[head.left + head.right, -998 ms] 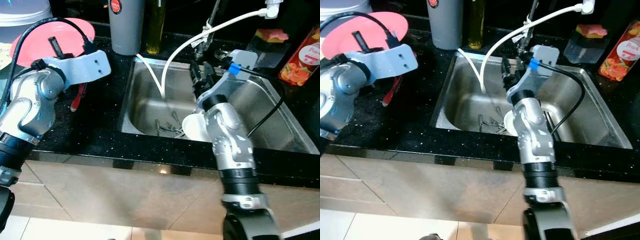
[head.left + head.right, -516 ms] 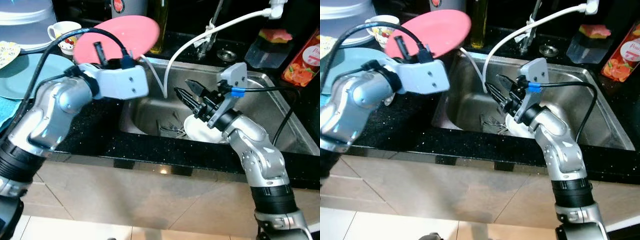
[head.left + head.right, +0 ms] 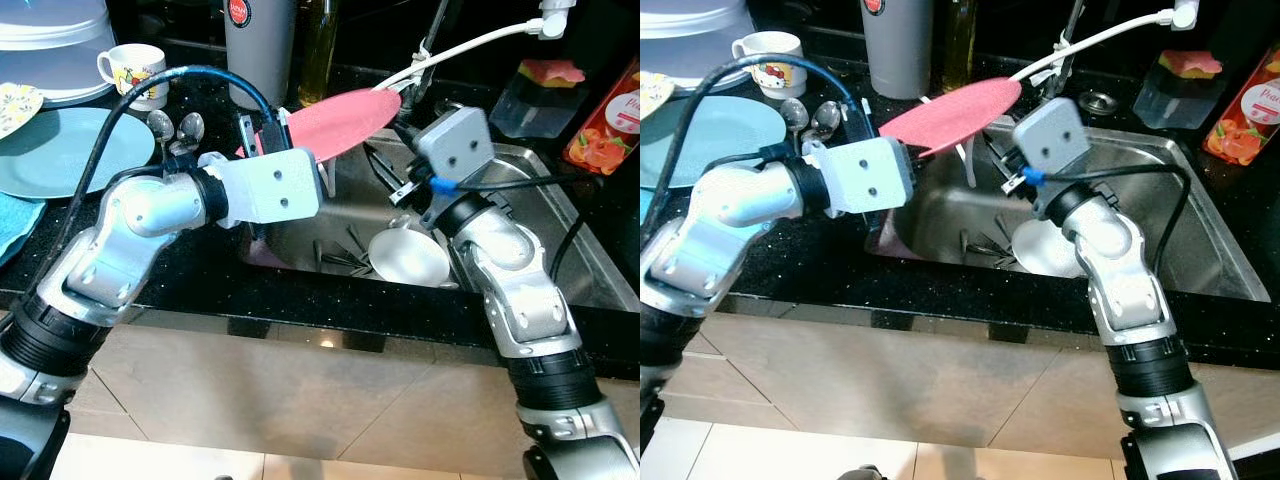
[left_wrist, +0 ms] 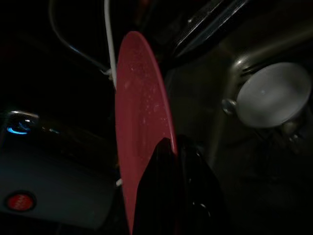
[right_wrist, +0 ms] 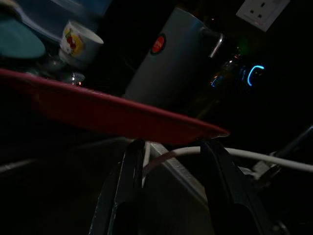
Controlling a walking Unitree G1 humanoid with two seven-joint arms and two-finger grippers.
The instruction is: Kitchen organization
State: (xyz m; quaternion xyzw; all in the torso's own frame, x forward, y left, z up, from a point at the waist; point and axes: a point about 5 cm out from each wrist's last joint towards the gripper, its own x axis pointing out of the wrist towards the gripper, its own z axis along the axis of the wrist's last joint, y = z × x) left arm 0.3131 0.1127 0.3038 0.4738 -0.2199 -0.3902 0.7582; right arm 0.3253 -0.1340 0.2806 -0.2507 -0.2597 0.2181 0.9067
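the left gripper (image 4: 171,147) is clamped on the near rim of the pink plate (image 3: 345,118), holding it almost flat over the left part of the sink (image 3: 560,215), its far edge reaching toward the tap side. the right gripper (image 5: 171,152) sits just below that far edge, fingers spread apart, with the rim passing across above the gap rather than between the fingers. so the plate lies above and slightly ahead of the open right jaws, its flat face level; a handover looks to need the right gripper raised onto that rim
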